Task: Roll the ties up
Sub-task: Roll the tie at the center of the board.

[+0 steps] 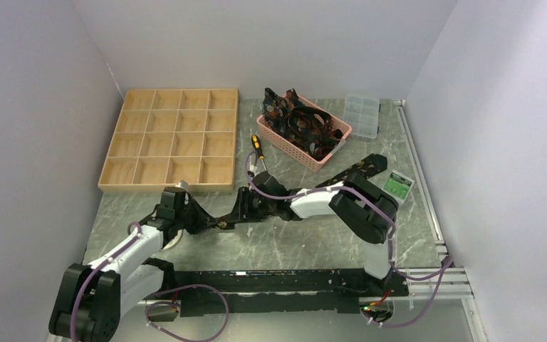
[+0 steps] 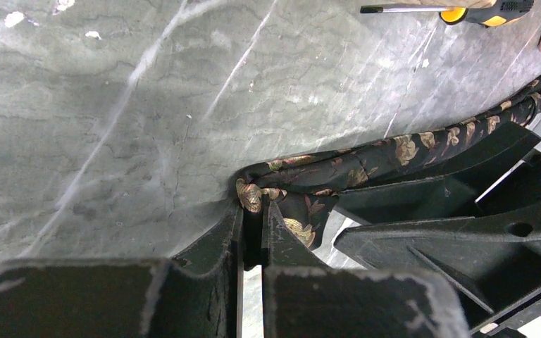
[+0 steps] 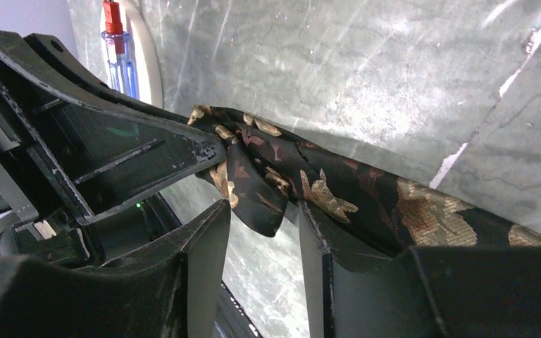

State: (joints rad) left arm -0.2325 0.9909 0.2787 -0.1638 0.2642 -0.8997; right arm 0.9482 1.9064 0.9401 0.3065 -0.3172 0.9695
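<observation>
No text can be read; the print on the green-and-white card (image 1: 399, 184) is too small.

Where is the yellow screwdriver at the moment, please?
In the top view, the yellow screwdriver lies mid-table, between the tray on its left and the basket on its right.

Left of the one pink basket (image 1: 285, 142) sit one wooden tray (image 1: 169, 139) of sixteen compartments and one yellow-handled screwdriver (image 1: 258, 148); right of it, one clear box (image 1: 362, 115) and one green card (image 1: 399, 184). One tie (image 1: 362, 168) lies before the basket, the ties (image 1: 306, 125) inside it too tangled to count.
</observation>
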